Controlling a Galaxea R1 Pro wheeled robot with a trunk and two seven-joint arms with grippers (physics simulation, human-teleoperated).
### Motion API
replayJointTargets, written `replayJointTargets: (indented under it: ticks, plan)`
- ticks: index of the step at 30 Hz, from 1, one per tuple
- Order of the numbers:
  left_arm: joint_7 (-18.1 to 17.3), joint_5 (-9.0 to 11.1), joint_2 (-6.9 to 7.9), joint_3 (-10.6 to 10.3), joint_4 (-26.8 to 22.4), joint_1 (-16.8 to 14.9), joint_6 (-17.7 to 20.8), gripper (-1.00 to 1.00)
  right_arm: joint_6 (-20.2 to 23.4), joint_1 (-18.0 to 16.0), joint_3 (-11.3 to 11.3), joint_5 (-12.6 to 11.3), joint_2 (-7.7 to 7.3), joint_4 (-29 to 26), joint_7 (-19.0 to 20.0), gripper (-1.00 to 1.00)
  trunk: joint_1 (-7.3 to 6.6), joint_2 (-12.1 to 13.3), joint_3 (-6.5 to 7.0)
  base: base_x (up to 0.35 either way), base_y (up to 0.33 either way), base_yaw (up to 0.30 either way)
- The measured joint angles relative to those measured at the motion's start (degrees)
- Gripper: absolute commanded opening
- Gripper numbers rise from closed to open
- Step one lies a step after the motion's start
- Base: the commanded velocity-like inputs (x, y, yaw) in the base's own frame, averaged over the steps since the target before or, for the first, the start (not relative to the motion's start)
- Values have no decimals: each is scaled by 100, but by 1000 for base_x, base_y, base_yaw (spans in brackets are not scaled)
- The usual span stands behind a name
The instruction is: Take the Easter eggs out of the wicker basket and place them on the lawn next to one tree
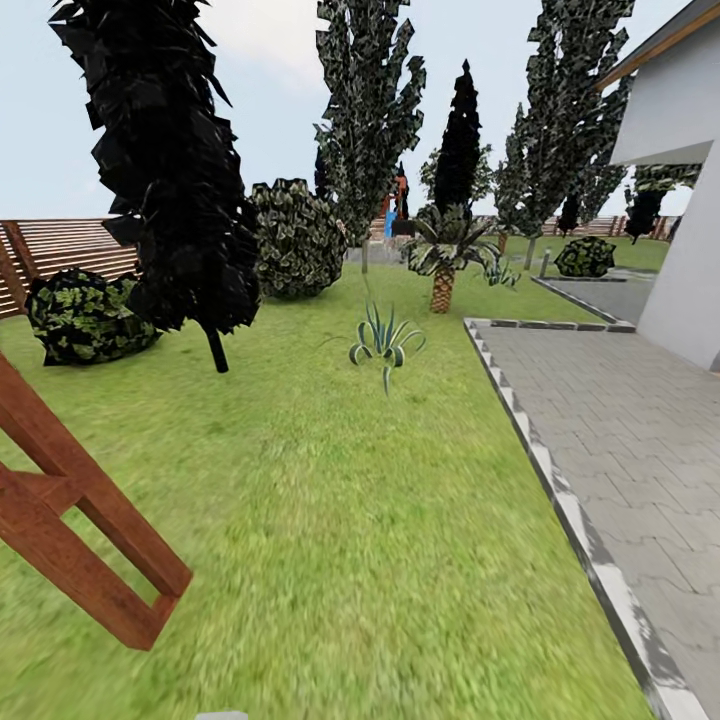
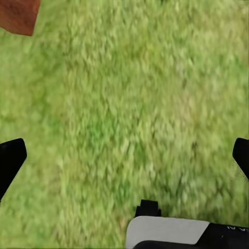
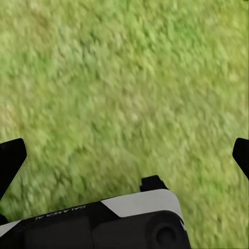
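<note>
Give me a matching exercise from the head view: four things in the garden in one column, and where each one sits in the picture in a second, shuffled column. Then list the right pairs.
Things:
1. tree with black foliage
2. small palm
3. red-brown wooden frame
4. grey paving

Places:
A. lower left, slanting over the lawn
B. right side, edged by a pale kerb
C. upper left, on a thin dark trunk
D. centre, far back, on a scaly brown trunk

Pairs: 1-C, 2-D, 3-A, 4-B
</note>
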Motion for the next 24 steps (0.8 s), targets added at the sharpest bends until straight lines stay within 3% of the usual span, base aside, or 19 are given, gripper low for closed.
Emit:
replayJointTargets:
  ticks: [24]
  plan:
    - [0, 0, -15, -4, 0, 0, -2, 100, -2, 0, 0, 8, 0, 8, 1, 100, 0, -1, -159, 336, 0, 0]
